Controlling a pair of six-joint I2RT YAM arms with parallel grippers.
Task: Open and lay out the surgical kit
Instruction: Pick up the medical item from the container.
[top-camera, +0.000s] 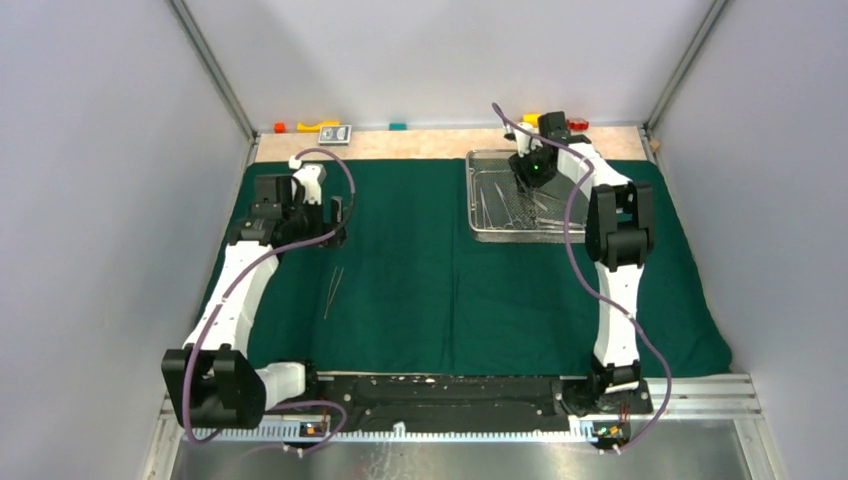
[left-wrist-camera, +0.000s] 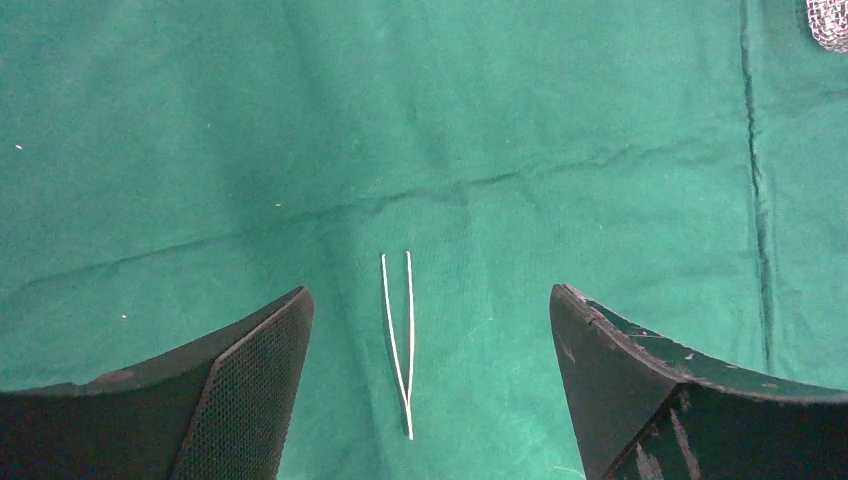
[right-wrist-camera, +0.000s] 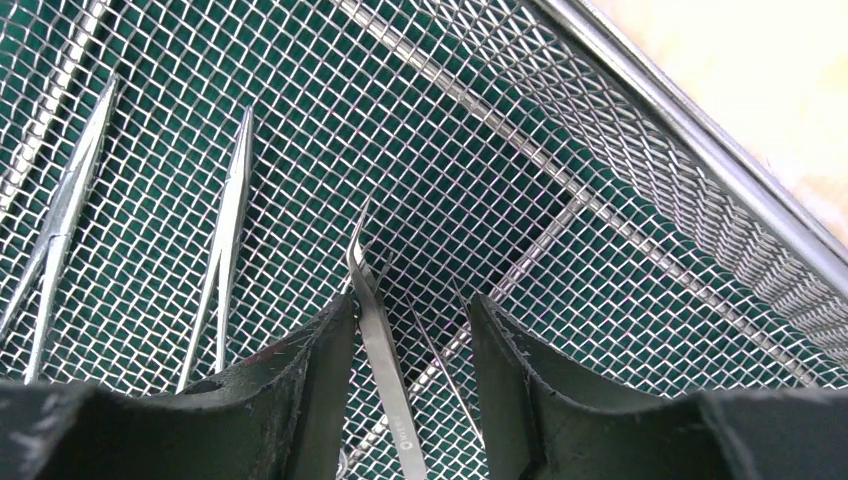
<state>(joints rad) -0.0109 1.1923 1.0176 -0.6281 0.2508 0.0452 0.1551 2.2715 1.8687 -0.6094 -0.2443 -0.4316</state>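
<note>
We start at the near edge, where both arm bases sit at 6 o'clock. The cloth (top-camera: 440, 280) lies spread flat over nearly the whole table, with a few long creases across it.

At about 8 o'clock from the cloth's middle, a pair of tweezers (top-camera: 333, 291) lies alone on the green. Its joined end points toward us and its two tips point away, slightly spread. In the left wrist view it rests on the cloth between the two fingers and touches neither.

The left gripper (left-wrist-camera: 428, 290) hangs over those tweezers at about 10 o'clock, its jaws spread wide and holding nothing.

Farther out, at about 1 o'clock, the tray (top-camera: 471, 200) stands on the cloth near its far edge. The green shows through the mesh. Several slim instruments (top-camera: 510, 205) lie in the tray, too fine in the top view for us to count.

The right gripper (right-wrist-camera: 410, 300) reaches down into the tray near its far side. Its jaws are narrowly apart and straddle the curved tweezers (right-wrist-camera: 385, 400), which lie just beside the left finger. A gap shows on the right finger's side. The tweezers are not lifted off the mesh.

At 8 o'clock from those fingers, two straight instruments (right-wrist-camera: 228, 250) lie side by side on the tray floor.

Beyond the cloth, at 12 o'clock, a bare strip of table (top-camera: 430, 142) carries small coloured blocks (top-camera: 318, 126) along the back wall.
</note>
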